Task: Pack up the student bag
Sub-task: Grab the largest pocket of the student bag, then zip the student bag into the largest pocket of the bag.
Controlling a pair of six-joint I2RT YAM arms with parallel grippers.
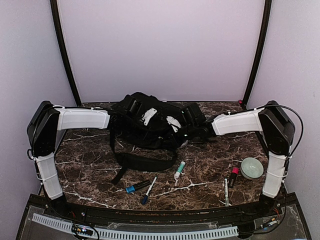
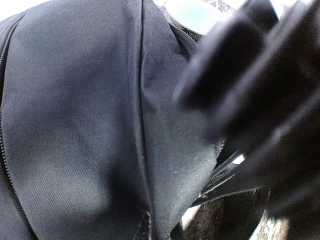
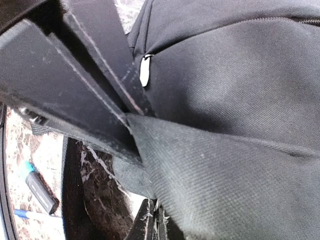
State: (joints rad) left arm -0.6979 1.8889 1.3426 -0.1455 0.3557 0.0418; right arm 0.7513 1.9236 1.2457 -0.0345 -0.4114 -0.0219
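The student bag, a black fabric backpack, lies crumpled at the back middle of the marble table, its strap trailing toward me. My left gripper is at the bag's middle. In the left wrist view black bag fabric fills the frame and the gripper pinches a fold of it. My right gripper is near the bag's middle too. In the right wrist view it is shut on an edge of bag fabric, below a silver zipper pull.
Loose items lie on the table in front of the bag: a blue-capped marker, a blue pen, a teal-and-white tube, a white pen, a red-tipped stick and a round pale-green tin.
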